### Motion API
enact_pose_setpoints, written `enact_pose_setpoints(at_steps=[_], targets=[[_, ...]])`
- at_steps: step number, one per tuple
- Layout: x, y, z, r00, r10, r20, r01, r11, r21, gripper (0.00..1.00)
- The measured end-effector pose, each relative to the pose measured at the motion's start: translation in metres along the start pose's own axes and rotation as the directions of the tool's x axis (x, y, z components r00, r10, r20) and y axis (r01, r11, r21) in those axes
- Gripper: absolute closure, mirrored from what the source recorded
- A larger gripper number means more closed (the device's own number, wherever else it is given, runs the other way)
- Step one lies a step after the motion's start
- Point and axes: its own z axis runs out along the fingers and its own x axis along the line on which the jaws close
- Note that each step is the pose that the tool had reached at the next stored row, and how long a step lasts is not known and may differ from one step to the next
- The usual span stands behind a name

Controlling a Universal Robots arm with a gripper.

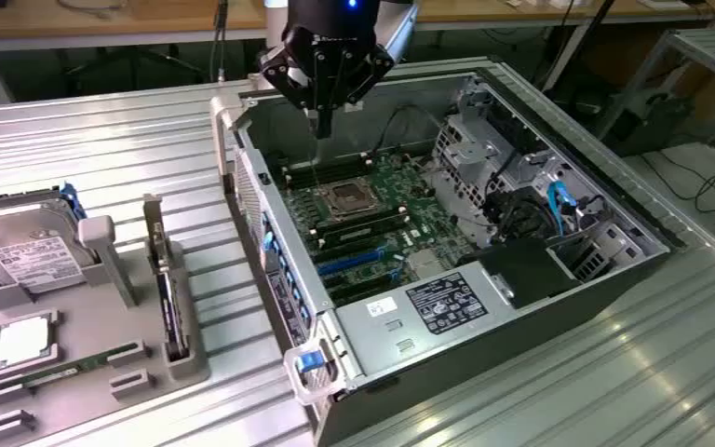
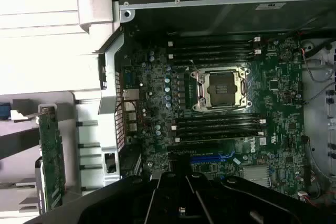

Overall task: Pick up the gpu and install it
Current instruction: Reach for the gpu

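The gpu is a thin dark card standing on edge in a slot of the grey holder at the exterior view's left. In the wrist view the gpu shows its circuit face beside the case wall. My gripper hangs above the open computer case, near its far wall and over the motherboard. Its fingers are shut together, point down and hold nothing. The gripper's black linkage shows in the wrist view over the board. The gpu stands well apart from the gripper.
The holder also carries a silver hard drive, a green memory stick and a pale square chip. Inside the case lie the processor socket, blue expansion slots, cables and drive cages. Ribbed metal table surrounds everything.
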Motion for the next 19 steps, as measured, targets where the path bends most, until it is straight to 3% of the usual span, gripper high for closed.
enact_pose_setpoints(at_steps=[19], targets=[[0.021,-0.0014,-0.0005,1.0000,0.000,0.0001,0.000,1.0000,-0.0001,0.89]])
